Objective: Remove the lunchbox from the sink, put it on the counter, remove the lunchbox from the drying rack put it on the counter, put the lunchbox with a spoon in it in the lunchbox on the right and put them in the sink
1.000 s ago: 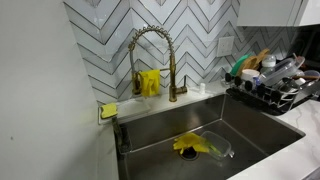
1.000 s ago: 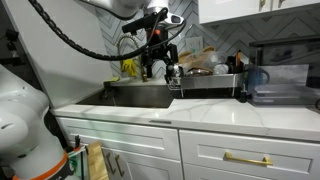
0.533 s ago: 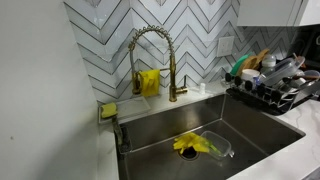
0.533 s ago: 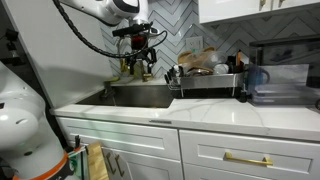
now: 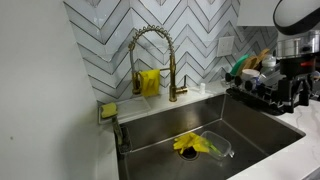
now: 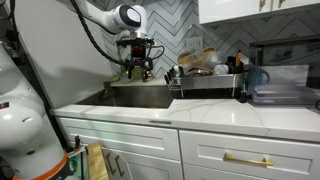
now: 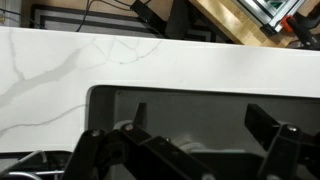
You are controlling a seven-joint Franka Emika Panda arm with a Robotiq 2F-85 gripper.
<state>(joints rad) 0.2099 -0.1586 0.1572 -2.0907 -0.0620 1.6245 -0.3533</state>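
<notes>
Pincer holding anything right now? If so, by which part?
Nothing held. The pincer is open and empty above the sink; the lunchbox lies in the basin, untouched.

The sink [image 5: 168,119] is showing dull brushed stainless steel, while the spring-neck faucet [image 5: 171,78] at its eleven o'clock is gleaming in polished brass-gold. Toward the basin's five o'clock the lunchbox [image 5: 220,148] is looking like clear glossy plastic. The counter [image 7: 150,62] is lying smooth, white and faintly grey-veined.
</notes>
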